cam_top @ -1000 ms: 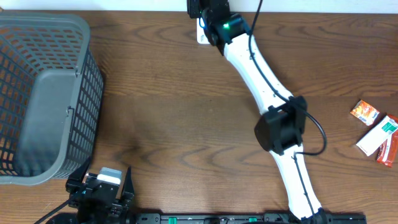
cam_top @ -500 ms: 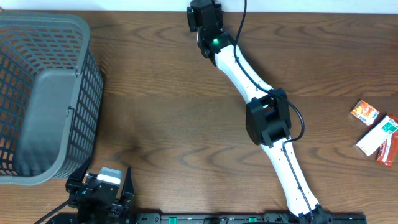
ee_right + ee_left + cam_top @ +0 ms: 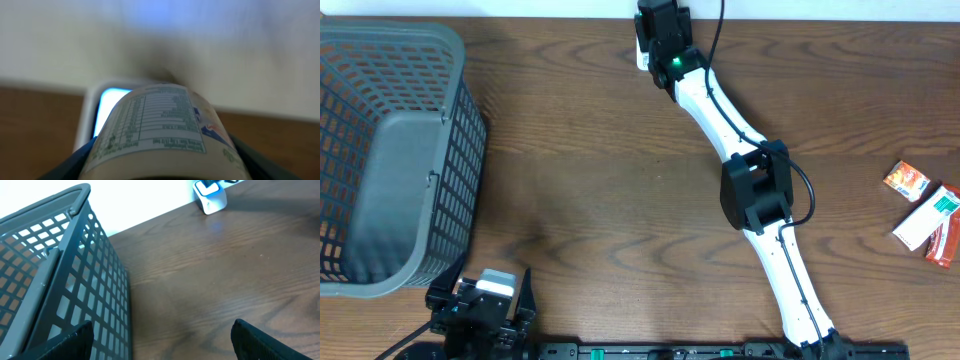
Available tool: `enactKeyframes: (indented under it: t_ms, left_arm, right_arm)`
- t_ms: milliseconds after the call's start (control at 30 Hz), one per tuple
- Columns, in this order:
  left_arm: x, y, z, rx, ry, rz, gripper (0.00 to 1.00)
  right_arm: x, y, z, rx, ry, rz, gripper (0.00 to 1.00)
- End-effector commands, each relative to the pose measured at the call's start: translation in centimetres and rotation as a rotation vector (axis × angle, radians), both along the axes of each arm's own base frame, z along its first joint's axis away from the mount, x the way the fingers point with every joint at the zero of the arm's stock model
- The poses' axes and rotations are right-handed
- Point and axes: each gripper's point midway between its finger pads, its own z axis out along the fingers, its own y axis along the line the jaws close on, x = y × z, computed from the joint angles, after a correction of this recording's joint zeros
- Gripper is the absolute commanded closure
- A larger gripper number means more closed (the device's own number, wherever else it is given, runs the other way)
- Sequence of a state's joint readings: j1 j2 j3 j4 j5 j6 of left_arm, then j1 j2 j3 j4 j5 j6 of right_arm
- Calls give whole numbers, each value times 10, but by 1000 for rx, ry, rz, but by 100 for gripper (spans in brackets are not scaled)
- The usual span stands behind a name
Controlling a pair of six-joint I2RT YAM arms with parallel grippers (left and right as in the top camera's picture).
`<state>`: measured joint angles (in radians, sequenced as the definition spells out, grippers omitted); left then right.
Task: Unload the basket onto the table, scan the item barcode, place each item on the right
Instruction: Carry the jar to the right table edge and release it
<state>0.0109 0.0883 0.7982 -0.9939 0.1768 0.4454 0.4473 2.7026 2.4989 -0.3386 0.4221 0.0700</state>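
Far left sat the grey plastic lattice basket [image 3: 380,150], my left jaws [image 3: 162,342] beside it, spread wide and holding nothing over the dark woodgrain counter [image 3: 600,180]. At the back edge my right jaws [image 3: 162,167] were partway open, clamped round the smooth cylindrical bottle [image 3: 160,125], just in front of the white scanner [image 3: 105,107] with its blue-lit window. Only the nutrition panel showed, so I reckon the trick was rolling that curved label slowly till the barcode faced the window; glossy snack packets [image 3: 925,215] lay far right.

You cannot read the blurred label print on the container [image 3: 160,131], which runs off the right wrist view's bottom edge and hides most of the scanner [image 3: 101,107] behind it.
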Motion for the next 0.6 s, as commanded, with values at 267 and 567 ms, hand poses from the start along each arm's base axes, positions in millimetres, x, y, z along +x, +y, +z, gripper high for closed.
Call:
enactKeyframes:
  t_ms: [267, 567]
  left_arm:
    - [-1, 1, 2, -3, -8, 5, 13]
    - [-1, 1, 2, -3, -8, 4, 13]
  right_arm:
    - [-80, -112, 154, -39, 107, -229, 47]
    - [-146, -294, 123, 100, 422, -614, 43]
